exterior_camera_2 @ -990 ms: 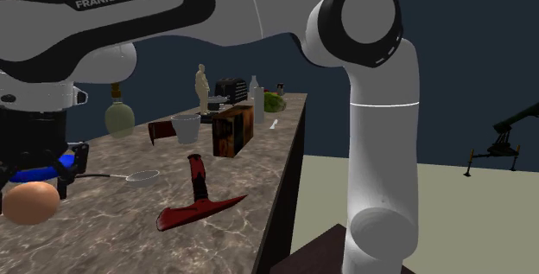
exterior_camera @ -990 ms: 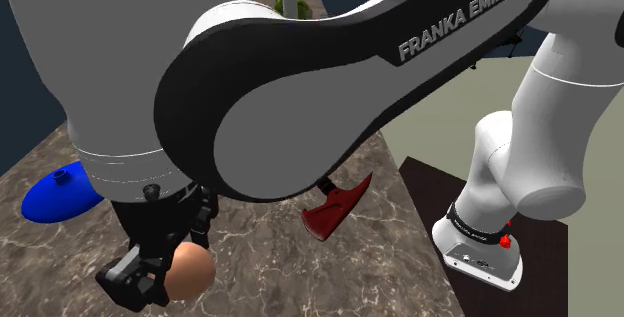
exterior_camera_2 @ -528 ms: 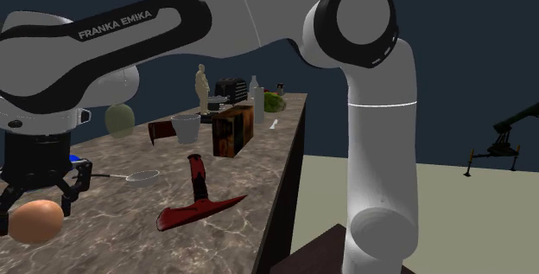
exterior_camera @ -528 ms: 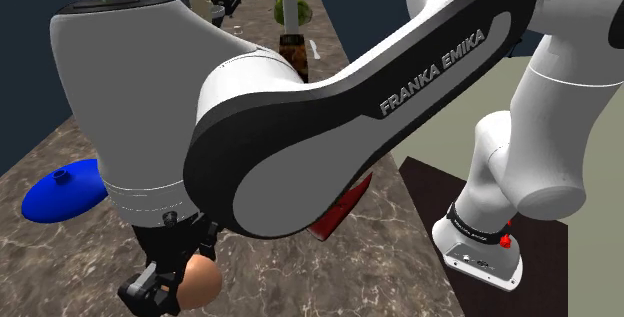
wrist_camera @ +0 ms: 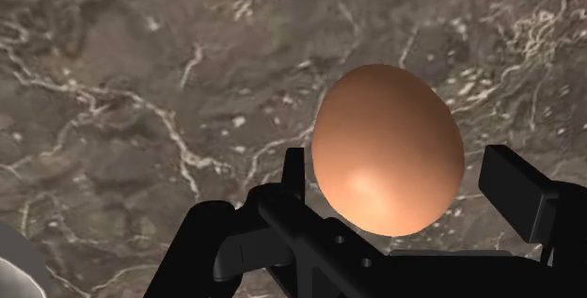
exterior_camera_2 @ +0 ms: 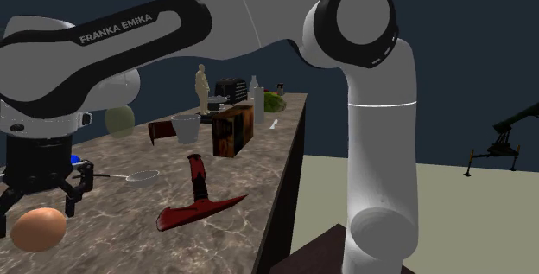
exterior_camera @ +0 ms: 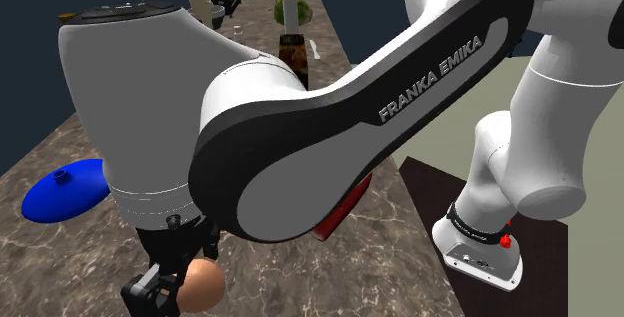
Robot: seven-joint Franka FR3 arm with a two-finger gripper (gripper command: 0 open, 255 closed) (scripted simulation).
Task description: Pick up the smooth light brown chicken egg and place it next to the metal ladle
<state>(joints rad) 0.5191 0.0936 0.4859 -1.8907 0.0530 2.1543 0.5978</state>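
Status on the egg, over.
Gripper open, straddling egg. Egg unheld on counter, ladle nearby. Nothing in the way.

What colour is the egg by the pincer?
The egg is a plain light orange-brown, without speckles. The wrist view shows it best.

Egg point(wrist_camera: 388, 146): smooth, light brown, soft sheen. Countertop point(wrist_camera: 141, 80): veined brown marble look. Arm point(exterior_camera: 300, 165): smooth white casing.
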